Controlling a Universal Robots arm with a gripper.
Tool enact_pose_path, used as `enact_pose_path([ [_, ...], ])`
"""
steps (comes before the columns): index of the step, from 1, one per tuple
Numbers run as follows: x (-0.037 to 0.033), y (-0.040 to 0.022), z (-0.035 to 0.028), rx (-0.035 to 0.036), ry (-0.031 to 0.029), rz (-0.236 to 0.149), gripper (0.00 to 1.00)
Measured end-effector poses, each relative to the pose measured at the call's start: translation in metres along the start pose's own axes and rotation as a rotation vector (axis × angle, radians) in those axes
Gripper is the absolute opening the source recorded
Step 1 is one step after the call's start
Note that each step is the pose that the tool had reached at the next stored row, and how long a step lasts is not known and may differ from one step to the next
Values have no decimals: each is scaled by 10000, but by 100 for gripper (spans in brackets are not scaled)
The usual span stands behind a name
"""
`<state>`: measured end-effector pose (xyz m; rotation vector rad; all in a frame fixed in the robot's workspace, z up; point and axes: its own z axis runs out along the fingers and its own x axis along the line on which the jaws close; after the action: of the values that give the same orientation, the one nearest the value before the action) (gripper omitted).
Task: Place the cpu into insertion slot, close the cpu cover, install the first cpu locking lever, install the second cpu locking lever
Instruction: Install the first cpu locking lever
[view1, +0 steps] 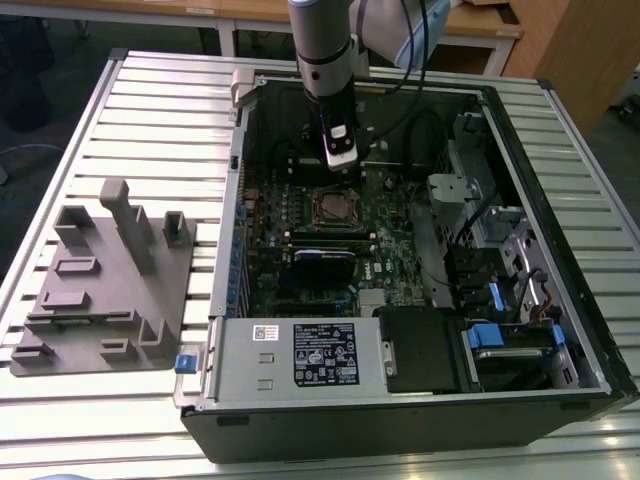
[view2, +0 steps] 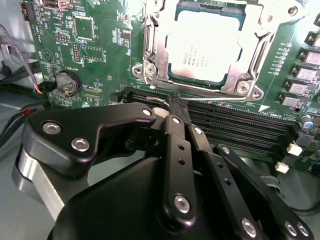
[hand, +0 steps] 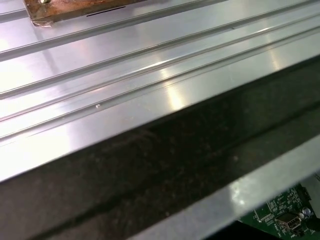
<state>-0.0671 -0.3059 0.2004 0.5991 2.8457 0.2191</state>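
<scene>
Over the open computer case (view1: 560, 300) on the slatted metal table (view1: 150, 110), I see the arm reaching down from the far edge, with the gripper (view1: 339, 166) hanging just behind the insertion slot (view1: 335, 207), near it but not on it. From the second wrist view the gripper (view2: 177, 102) looks closed: its black fingers (view2: 175, 135) run together to one narrow tip, and I see nothing pinched between them. That tip sits above the long black memory slots (view2: 240, 122), just beside the socket's near edge.

The cpu (view2: 202, 45) lies flat in the slot, its pale metal top facing up. The cpu cover (view2: 156, 52) is down around it, its silvery frame bordering the chip on every side I can see. Thin metal levers run along the frame's edges, but I cannot tell whether they are latched.

A round coin battery (view2: 66, 82) sits on the green circuit board (view2: 95, 45), well apart from the socket. Toward the exterior view's left, a grey moulded fixture (view1: 110, 280) rests on the table beside the case. In the first wrist view I see the ribbed table surface (hand: 150, 75), the dark case wall (hand: 175, 155) and a corner of the board (hand: 280, 212).
</scene>
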Motion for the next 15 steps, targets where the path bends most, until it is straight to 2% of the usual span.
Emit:
enact_pose_path([
  [2, 1, -1, 4, 16, -11, -26, 11],
  [9, 4, -7, 24, 155, -63, -132, 11],
  [15, 9, -16, 54, 181, -98, -203, 11],
])
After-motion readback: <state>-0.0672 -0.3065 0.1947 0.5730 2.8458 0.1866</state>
